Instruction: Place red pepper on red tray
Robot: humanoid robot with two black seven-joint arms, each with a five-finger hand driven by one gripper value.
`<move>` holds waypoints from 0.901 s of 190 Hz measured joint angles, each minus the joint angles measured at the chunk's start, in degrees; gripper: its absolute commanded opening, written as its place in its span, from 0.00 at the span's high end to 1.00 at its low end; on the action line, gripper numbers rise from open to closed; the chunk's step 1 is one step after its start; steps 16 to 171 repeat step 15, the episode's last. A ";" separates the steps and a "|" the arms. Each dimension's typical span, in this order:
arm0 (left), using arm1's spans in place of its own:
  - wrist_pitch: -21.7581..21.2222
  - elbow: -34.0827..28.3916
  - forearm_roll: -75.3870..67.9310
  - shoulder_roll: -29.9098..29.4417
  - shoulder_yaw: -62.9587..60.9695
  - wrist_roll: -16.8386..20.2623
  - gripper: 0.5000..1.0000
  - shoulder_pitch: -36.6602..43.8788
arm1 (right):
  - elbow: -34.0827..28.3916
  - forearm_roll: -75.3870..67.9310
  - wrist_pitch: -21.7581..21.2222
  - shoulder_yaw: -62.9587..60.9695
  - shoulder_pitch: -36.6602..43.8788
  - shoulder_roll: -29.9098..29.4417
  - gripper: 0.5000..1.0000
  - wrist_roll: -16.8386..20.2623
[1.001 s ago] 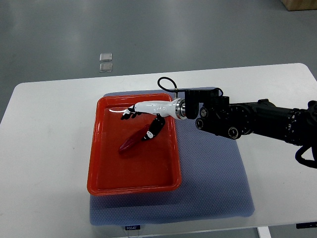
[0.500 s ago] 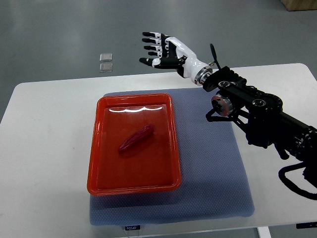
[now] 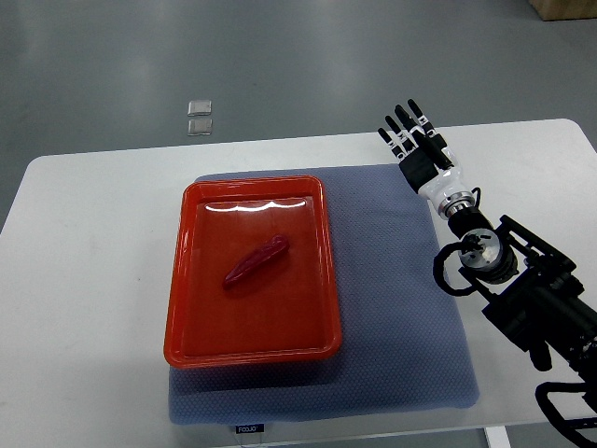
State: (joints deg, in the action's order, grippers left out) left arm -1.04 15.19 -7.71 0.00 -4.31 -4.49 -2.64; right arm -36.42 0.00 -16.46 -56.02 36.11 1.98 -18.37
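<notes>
My right hand [image 3: 417, 149] was held out flat over the far right part of the blue mat [image 3: 401, 308], fingers [image 3: 401, 131] spread wide and straight, holding nothing. The arm ran in from the lower right corner. The red pepper [image 3: 256, 261] lay on its side inside the red tray [image 3: 182, 280], near the middle, pointing diagonally, well apart from my hand. The tray sat on the left part of the mat, on the white tabletop [image 3: 84, 280].
</notes>
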 measured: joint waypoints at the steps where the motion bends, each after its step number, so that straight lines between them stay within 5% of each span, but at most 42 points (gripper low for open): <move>1: 0.00 0.00 0.00 0.00 0.00 0.00 0.00 0.00 | 0.09 -0.02 -0.06 -0.02 -0.01 0.00 0.16 0.00; 171: 0.00 0.02 -0.03 0.00 0.00 0.00 0.00 0.00 | 1.07 -0.16 -0.72 -0.11 -0.14 0.04 0.16 0.00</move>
